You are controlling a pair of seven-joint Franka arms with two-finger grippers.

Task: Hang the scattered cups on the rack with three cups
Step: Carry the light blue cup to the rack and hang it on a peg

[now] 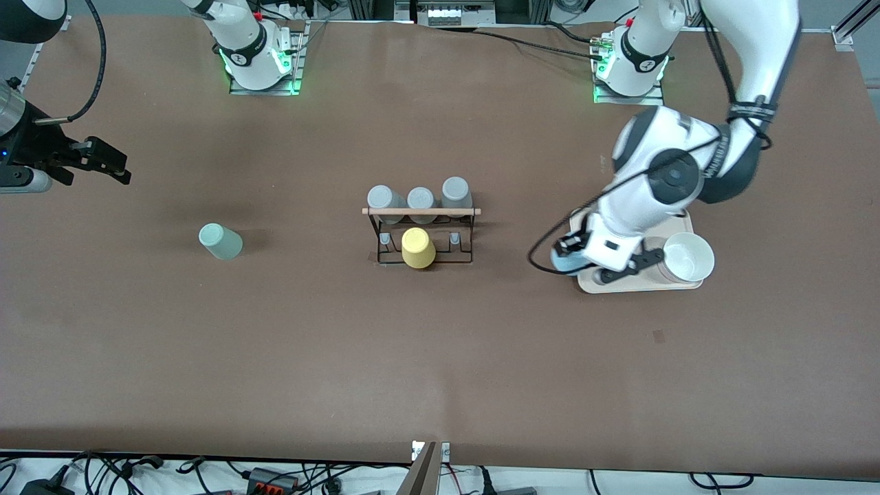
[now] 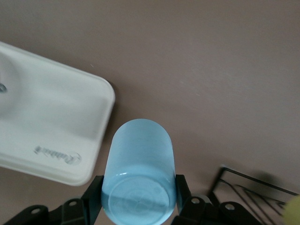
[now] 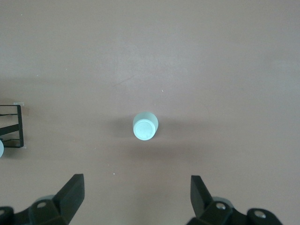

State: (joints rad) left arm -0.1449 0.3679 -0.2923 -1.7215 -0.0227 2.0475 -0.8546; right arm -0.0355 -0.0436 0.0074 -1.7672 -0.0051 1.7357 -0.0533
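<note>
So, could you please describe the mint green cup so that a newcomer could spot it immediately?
Start at the black wire rack mid-table, then look toward the right arm's end. The mint green cup stands there alone, upside down on bare table, the only pale green one.

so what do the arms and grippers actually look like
Both arms are glossy white Frankas with dark joint bands and black cables looped alongside; green lights glow at their bases. The left gripper has a white body with slim black fingers. The right gripper is black, with wedge-shaped black fingers.
</note>
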